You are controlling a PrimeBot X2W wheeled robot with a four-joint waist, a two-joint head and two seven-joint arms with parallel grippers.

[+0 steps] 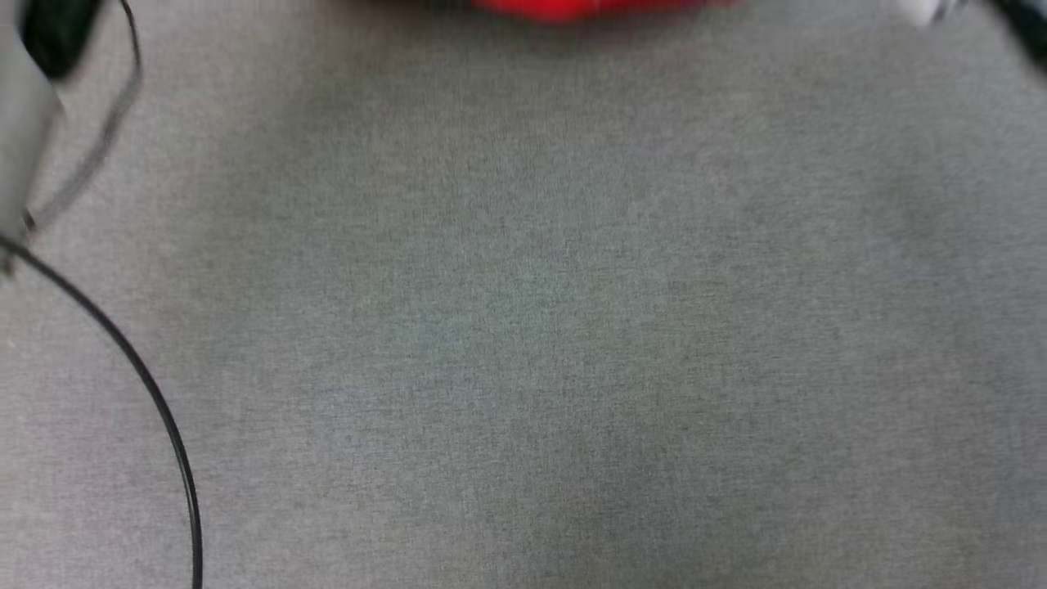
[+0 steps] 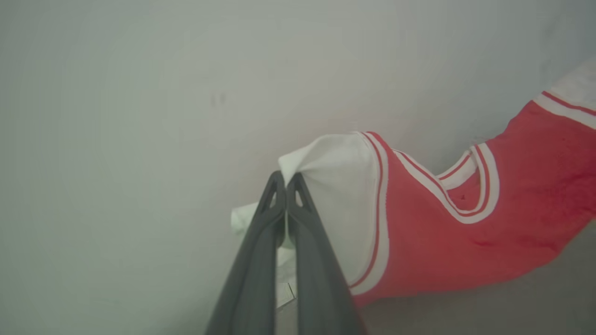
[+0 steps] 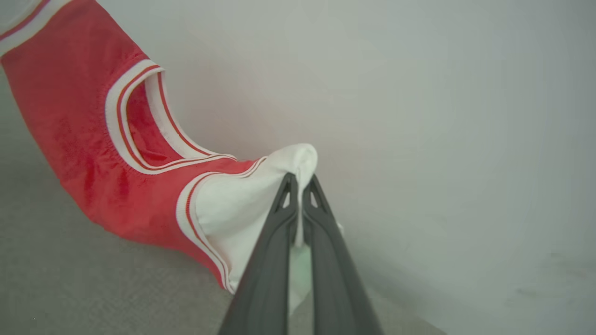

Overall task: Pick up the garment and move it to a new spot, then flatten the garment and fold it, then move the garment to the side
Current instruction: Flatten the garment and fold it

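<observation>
The garment (image 2: 419, 232) is a red jersey of soft knit cloth with white sleeves and white trim carrying thin red stripes around the neckline and armholes. In the left wrist view it stretches from the middle of the frame to the right edge, sagging between its ends. The left pincer (image 2: 285, 179), two long dark grey fingers, is clamped together on the bunched tip of a white sleeve at the frame's centre.

In the right wrist view the garment (image 3: 84, 130) runs from the upper left down to the centre, where the right pincer (image 3: 300, 184) is likewise pinched tight on the other white sleeve's tip.

In the head view a blurred red edge of the garment (image 1: 572, 6) shows at the top centre.

Below it lies the grey woven-cloth tabletop (image 1: 523, 327). A thin black cable (image 1: 147, 384) curves down the left side. A plain pale wall (image 2: 139, 93) rises behind the garment in both wrist views.
</observation>
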